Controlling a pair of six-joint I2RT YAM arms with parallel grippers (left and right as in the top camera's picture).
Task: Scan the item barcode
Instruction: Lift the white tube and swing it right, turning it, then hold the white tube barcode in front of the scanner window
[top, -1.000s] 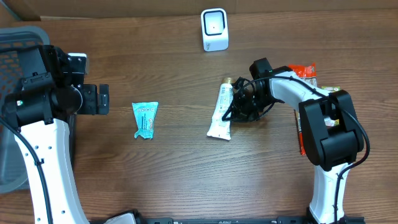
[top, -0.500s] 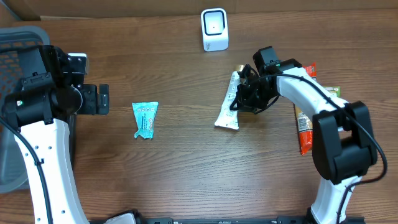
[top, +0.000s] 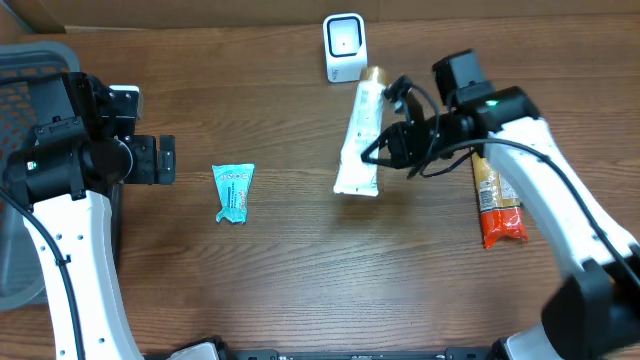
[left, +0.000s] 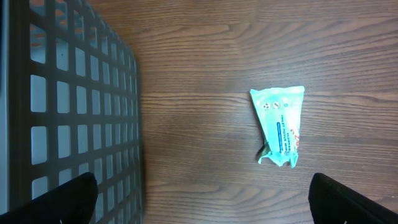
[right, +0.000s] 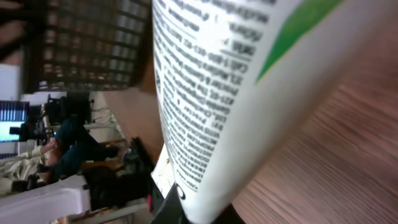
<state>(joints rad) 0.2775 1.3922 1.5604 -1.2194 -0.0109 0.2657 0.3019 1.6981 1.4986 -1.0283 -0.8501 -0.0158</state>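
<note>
Holds the white tube (top: 358, 140) apparently clear of the table, just below and slightly right of the barcode scanner (top: 345, 47), gold cap end nearest the scanner and crimped end pointing away from it. Clamped on its right edge, about mid-length, by the right gripper (top: 383, 152), pinched tight on the tube. Probably raised and angled this way to bring a printed face round toward the scanner's window. Not squarely before it yet, by the look of things.

Seen close from the right wrist: glossy white plastic, a green band, dense rows of small black print. No barcode bars made out there, so cannot tell which face carries them. Looks soft-walled, and liable to flex or swivel in so narrow a pinch.

Farther from the scanner, down and to the left: a crumpled teal packet (top: 234, 190) lying flat on the wood. Down and to the right of the scanner, beyond the tube: an orange-red packet (top: 497, 205), also flat. Far left of the scanner: a dark mesh basket (top: 25, 70), likely for scanned goods, with the left gripper (top: 160, 160) parked beside it, spread wide and empty, out of the way.
</note>
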